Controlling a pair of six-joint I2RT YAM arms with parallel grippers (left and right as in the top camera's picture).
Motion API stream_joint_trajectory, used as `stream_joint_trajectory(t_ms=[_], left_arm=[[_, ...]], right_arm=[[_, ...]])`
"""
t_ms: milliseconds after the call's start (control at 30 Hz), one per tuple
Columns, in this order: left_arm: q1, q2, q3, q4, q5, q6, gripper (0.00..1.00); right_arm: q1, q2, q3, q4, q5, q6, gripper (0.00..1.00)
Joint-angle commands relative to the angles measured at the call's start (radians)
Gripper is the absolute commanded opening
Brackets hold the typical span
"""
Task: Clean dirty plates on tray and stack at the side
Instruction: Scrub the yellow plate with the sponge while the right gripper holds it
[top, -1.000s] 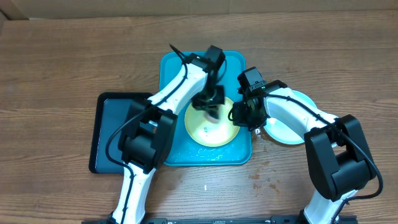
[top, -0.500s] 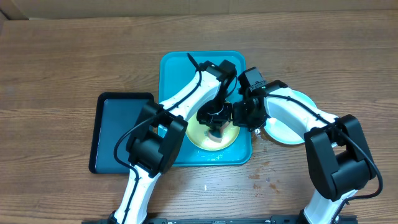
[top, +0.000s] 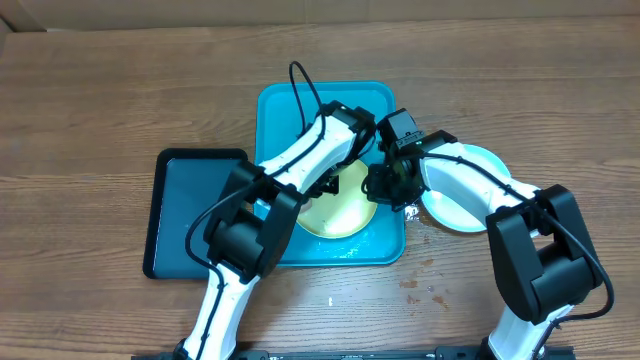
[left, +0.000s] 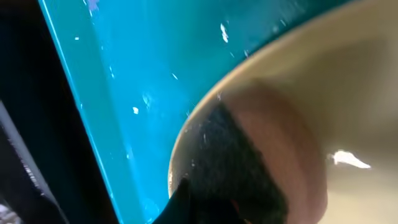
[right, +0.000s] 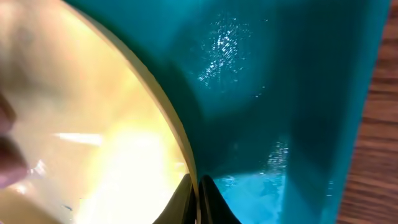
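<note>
The yellow-green plate (top: 345, 215) lies in the tray (top: 285, 110), in its right half toward the robot-side edge. The right hand (top: 383, 187) is pinched tight on that plate's right rim. The left hand (top: 335, 183) sits low over the plate. Its view is blurred by a dark mass (left: 230, 168), so its grip cannot be told. A light blue plate (top: 468, 205) rests on the table (top: 100, 100) just right of the tray. A black tray (top: 190, 215) sits just beside the tray's left edge.

Large turquoise tray (top: 285, 110) with raised rim and rounded corners, flat on the tabletop (top: 100, 90), wet sheen on its floor, yellow-green plate (top: 340, 213) with pale centre lying in its near right part, light blue plate (top: 462, 205) on the tabletop just right of the tray.
</note>
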Motion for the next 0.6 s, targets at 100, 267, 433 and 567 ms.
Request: stream_joint_trajectory(t_ms=[100,267,433,567], left_arm=[[0.105,0.029,-0.019,0.124,0.426,0.149,0.04],[0.097,0.029,-0.024,0.286,0.914,0.359,0.04],[0.08,0.029,-0.024,0.328,0.927,0.362,0.04],[0.078,0.029,-0.024,0.311,0.926,0.406,0.04]], right_arm=[[-0.015,0.005,-0.002,0.009,0.067,0.185,0.04],[-0.015,0.005,-0.002,0.006,0.068,0.18,0.04],[-0.015,0.005,-0.002,0.0,0.068,0.177,0.04],[-0.015,0.005,-0.002,0.001,0.068,0.177,0.04]])
